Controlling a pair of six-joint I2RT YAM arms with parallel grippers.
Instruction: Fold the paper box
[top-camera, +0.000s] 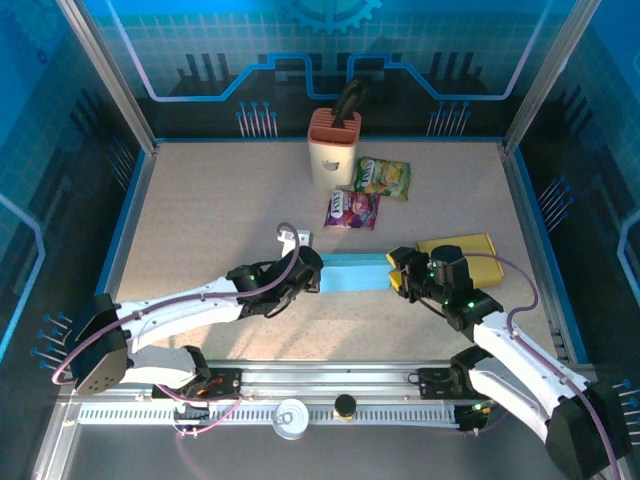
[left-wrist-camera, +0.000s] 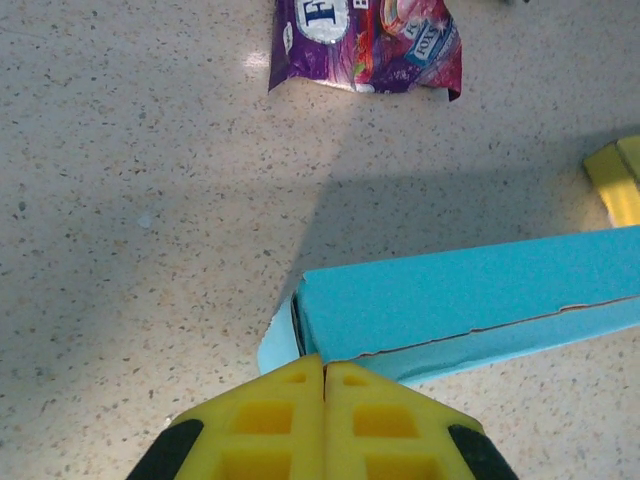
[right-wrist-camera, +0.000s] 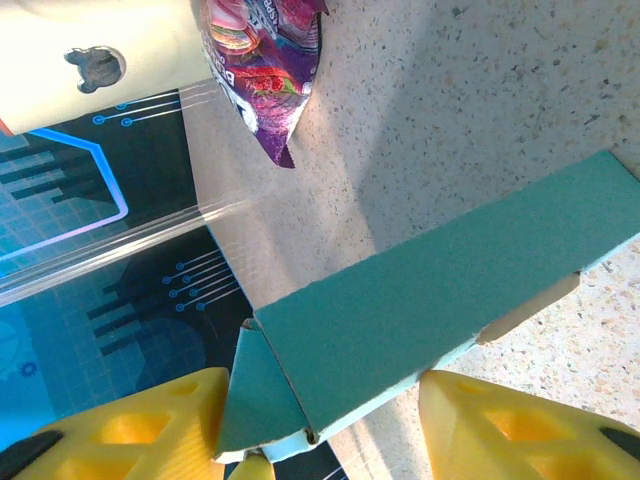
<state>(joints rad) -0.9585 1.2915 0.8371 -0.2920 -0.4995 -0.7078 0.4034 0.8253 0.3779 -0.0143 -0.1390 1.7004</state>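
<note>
A long light-blue paper box (top-camera: 355, 272) is held up above the table between my two grippers. My left gripper (top-camera: 312, 272) is shut, and in the left wrist view its closed yellow tips (left-wrist-camera: 324, 365) press against the box (left-wrist-camera: 470, 300) at its left end, where a small flap sticks out. My right gripper (top-camera: 397, 272) holds the other end. The right wrist view has the box (right-wrist-camera: 440, 300) running between the two yellow fingers of that gripper (right-wrist-camera: 325, 385). One finger rests against a folded end flap, the other against the box's long edge.
Behind the box lie a purple snack packet (top-camera: 352, 209) and a green-yellow one (top-camera: 383, 178). A cream holder with an orange top (top-camera: 333, 148) stands at the back. A flat yellow box (top-camera: 460, 258) sits just behind my right gripper. Blue walls ring the table.
</note>
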